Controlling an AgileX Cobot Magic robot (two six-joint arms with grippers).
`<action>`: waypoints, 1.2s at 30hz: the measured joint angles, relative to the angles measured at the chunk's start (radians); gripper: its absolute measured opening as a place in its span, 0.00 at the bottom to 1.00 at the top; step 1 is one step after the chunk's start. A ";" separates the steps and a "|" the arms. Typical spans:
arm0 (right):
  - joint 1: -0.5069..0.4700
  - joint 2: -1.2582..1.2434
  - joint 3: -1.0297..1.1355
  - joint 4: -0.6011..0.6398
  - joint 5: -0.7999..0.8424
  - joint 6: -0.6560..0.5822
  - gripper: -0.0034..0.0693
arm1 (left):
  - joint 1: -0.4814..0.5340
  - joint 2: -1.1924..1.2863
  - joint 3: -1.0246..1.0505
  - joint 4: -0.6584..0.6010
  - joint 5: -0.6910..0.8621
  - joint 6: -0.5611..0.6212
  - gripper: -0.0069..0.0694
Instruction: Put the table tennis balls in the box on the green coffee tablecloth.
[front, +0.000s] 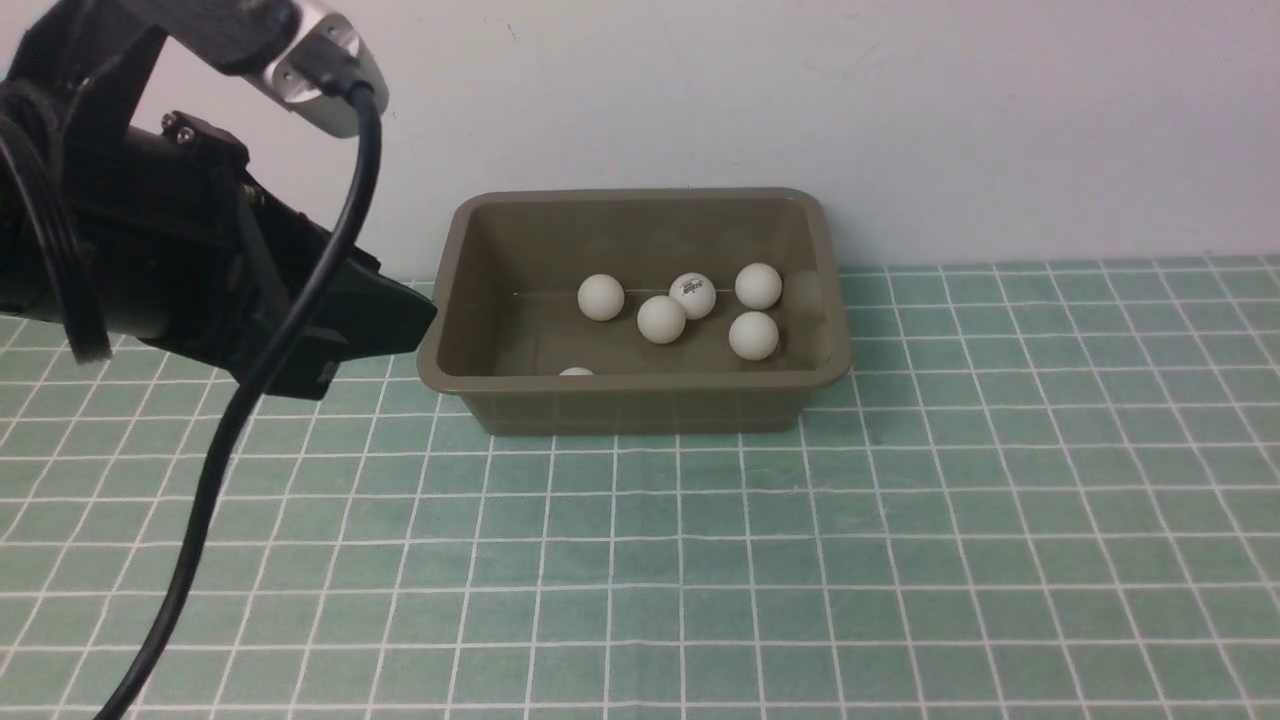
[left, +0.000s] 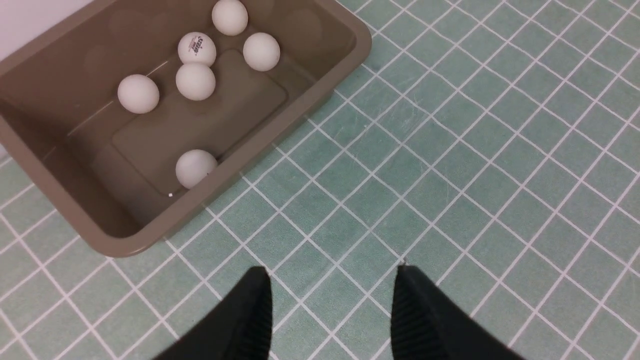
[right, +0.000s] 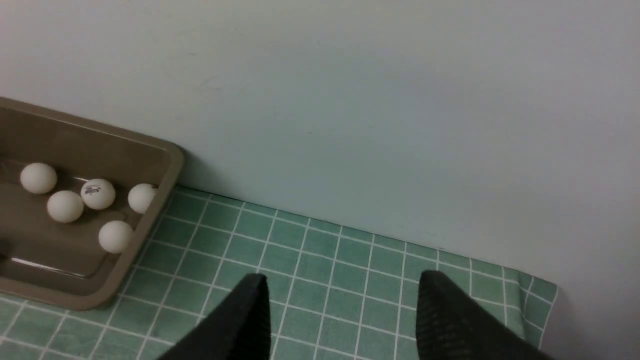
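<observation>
The olive-brown box stands at the back of the green coffee tablecloth, close to the wall. Several white table tennis balls lie inside it; one shows a printed logo, and another is half hidden by the near wall. My left gripper hovers just left of the box. In the left wrist view it is open over bare cloth, with the box and balls beyond. My right gripper is open and empty, to the right of the box; it is outside the front view.
A pale wall rises directly behind the box. The left arm's black cable hangs down over the cloth's left side. In the right wrist view the cloth ends at a folded corner by the wall.
</observation>
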 joint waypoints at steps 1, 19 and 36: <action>0.000 -0.029 0.035 0.017 0.000 -0.004 0.53 | 0.000 0.000 0.000 0.000 0.000 0.000 0.48; 0.058 -0.680 1.003 0.214 -0.461 -0.251 0.51 | 0.000 0.000 0.000 -0.021 -0.004 0.001 0.48; 0.059 -1.000 1.365 0.215 -0.750 -0.254 0.51 | 0.000 0.000 0.000 -0.054 0.000 0.027 0.48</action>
